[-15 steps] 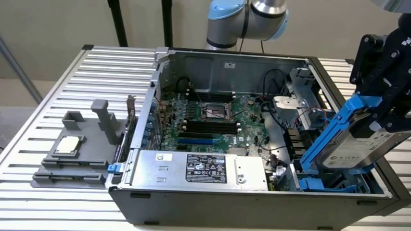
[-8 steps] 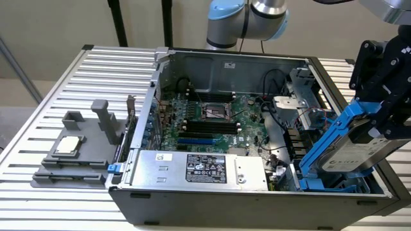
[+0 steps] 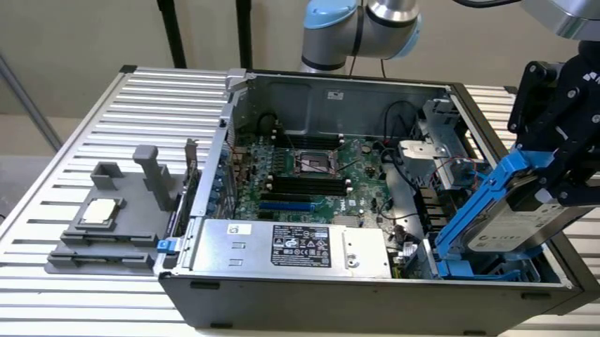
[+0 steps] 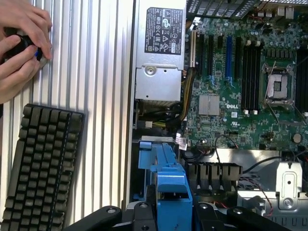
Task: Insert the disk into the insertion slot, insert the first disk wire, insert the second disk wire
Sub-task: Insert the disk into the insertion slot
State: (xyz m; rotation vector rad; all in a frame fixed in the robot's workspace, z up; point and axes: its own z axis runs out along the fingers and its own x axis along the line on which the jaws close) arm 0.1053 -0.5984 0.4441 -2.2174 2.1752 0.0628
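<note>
So, disk's pinched in the gripper, tilted over its bay, not seated yet.
The gripper [image 3: 551, 188] clamps the blue carrier [image 4: 171, 192] of the disk [image 3: 513, 223], which hangs slanted just past the end of the power supply [image 3: 291, 246], lower edge down at the insertion slot [image 3: 483, 270] beside it. The motherboard [image 3: 310, 175] lies alongside the power supply. On the tabletop [image 4: 101, 72] near the power supply: a person's hands [image 4: 19, 43] and a keyboard [image 4: 43, 168].
</note>
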